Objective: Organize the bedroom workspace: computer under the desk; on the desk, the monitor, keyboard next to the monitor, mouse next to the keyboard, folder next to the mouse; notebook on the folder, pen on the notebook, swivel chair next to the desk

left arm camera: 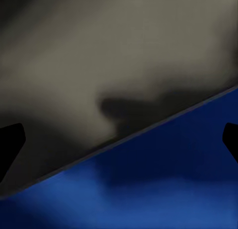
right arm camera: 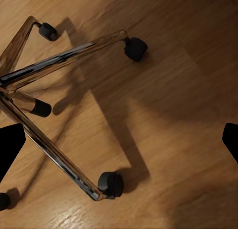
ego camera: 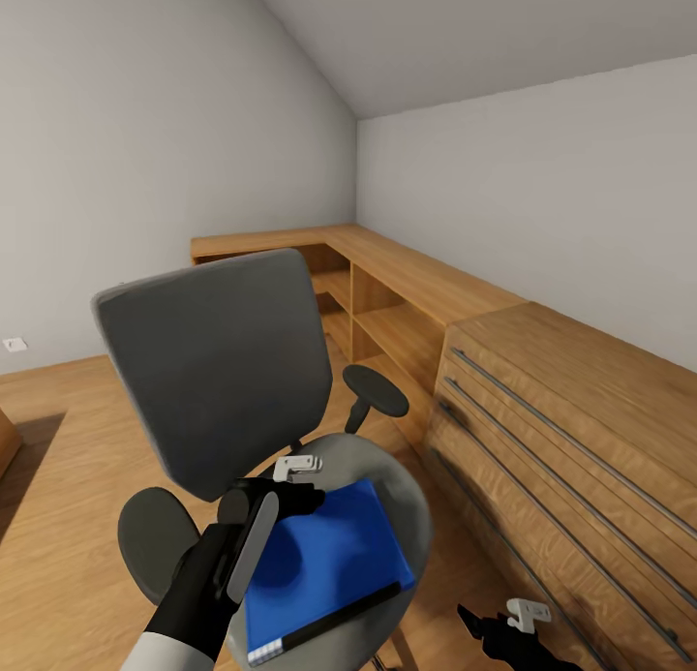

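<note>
Pale grey walls meet under a sloped ceiling, and a warm wood-grain floor [ego camera: 68, 429] runs to a long low wooden shelf unit [ego camera: 387, 284] along the far wall. Nearer stands a light wooden drawer cabinet [ego camera: 571, 439] with slim metal rail handles.

Before it is the swivel chair [ego camera: 223, 371]: a matte grey, rounded-rectangle back, a grey seat, and black oval armrests. In the right wrist view its chrome legs [right arm camera: 54, 140] fan out over the boards, ending in black casters.

Flat on the seat lies the folder [ego camera: 324, 564], a smooth, thin, bright blue rectangle with a dark strip along its near edge. Its long axis runs along that near edge, across the seat.

Over its back corner hangs the left gripper [ego camera: 290, 492], black fingers spread apart with nothing between them. Low beside the cabinet is the right gripper [ego camera: 499, 625], also spread apart.
</note>
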`<state>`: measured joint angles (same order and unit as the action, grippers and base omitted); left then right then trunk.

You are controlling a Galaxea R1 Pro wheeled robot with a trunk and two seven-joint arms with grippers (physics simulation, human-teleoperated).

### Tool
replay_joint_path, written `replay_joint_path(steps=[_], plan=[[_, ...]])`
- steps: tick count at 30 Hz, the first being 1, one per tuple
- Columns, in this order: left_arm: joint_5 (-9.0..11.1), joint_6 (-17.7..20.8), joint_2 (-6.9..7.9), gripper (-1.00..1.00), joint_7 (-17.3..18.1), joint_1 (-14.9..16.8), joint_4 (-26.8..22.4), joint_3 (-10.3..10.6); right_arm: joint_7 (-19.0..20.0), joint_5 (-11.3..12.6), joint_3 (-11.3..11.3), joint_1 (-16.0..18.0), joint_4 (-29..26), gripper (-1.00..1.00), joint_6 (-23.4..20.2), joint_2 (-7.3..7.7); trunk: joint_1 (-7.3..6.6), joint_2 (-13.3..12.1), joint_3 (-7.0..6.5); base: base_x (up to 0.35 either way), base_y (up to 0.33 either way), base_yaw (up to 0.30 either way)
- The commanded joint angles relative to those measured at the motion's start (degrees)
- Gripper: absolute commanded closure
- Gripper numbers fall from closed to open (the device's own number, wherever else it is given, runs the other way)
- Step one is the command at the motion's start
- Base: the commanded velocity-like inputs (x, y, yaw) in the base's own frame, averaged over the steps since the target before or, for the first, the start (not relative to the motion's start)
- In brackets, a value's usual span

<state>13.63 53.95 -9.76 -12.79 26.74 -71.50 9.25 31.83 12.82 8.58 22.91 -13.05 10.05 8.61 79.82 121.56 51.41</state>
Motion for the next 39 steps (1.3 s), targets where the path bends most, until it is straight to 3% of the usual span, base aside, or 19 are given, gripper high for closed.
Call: replay_joint_path(steps=[1,10,18,27,32,39], plan=[[0.6,0.2,0.00,-1.00,-0.6,0.0,0.0,0.0,0.3,0.2,0.2,0.0,0.1,-1.00,0.0,0.00,-0.01,0.0,0.05,0.004,0.000,0.000],[0.6,0.2,0.00,-1.00,-0.6,0.0,0.0,0.0,-0.1,0.2,0.2,0.0,0.1,-1.00,0.1,0.00,-0.01,0.0,0.05,0.001,0.000,0.000],[0.6,0.4,0.00,-1.00,-0.7,0.0,0.1,-0.2,-0.6,0.2,0.2,0.0,0.1,-1.00,0.1,-0.05,1.75,3.2,1.49,0.000,0.000,0.000],[0.5,0.4,0.00,-1.00,-0.7,0.0,0.1,-0.3,-1.3,0.2,0.2,0.1,0.1,-1.00,0.1,-0.09,1.75,3.2,1.49,0.000,0.000,0.000],[0.6,0.4,0.00,-1.00,-0.7,0.0,0.1,-0.4,-1.3,0.2,0.2,0.0,0.1,-1.00,0.1,-0.09,2.85,5.2,2.39,0.000,0.000,0.000],[0.7,0.4,0.02,-1.00,-0.6,0.0,0.1,-0.2,-1.3,0.2,0.2,0.0,0.1,-1.00,0.1,-0.09,2.85,5.2,2.39,0.000,0.000,0.000]])
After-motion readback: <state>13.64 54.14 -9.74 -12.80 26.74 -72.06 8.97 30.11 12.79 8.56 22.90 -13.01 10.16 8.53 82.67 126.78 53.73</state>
